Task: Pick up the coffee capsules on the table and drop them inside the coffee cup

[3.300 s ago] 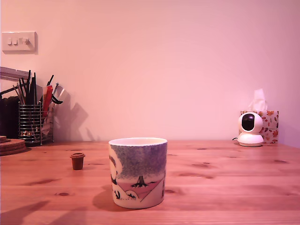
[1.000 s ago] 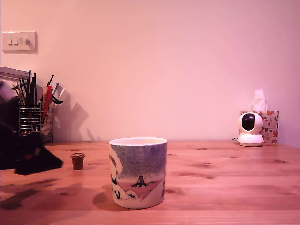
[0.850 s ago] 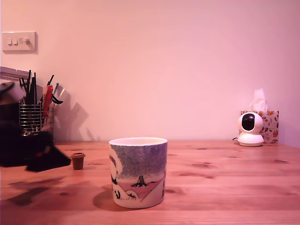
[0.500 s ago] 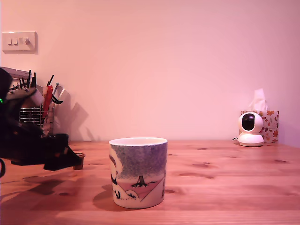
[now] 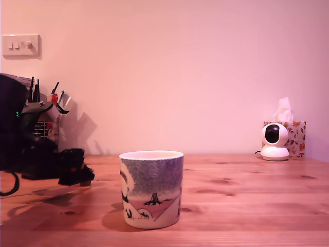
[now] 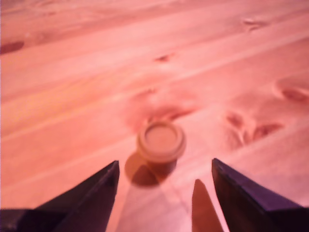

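My jaws are wide open. The brown capsule [image 6: 161, 140] stands upright on the surface [image 6: 72, 72], just ahead, between them.

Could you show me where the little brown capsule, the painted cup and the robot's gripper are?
brown capsule [image 6: 161, 140]: wrist view, on its round top.
painted cup [image 5: 151, 180]: exterior view, on its speckled wall.
gripper [image 6: 164, 181]: wrist view, midway between the two dark, parted jaws.
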You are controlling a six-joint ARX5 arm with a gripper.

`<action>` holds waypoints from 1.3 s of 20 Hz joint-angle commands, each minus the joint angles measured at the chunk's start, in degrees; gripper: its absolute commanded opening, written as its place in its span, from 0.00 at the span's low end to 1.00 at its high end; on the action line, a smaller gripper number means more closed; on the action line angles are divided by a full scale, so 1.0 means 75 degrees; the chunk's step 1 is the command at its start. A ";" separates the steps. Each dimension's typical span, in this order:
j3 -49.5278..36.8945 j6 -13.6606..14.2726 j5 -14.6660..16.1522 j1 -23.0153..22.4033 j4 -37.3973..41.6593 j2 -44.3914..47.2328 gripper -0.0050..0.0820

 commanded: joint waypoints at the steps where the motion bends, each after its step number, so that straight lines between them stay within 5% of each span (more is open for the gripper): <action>1: 0.0213 0.0070 0.0009 -0.0023 -0.0015 0.0195 0.69; 26: 0.0903 0.0379 0.0219 -0.0070 -0.1297 0.0586 0.62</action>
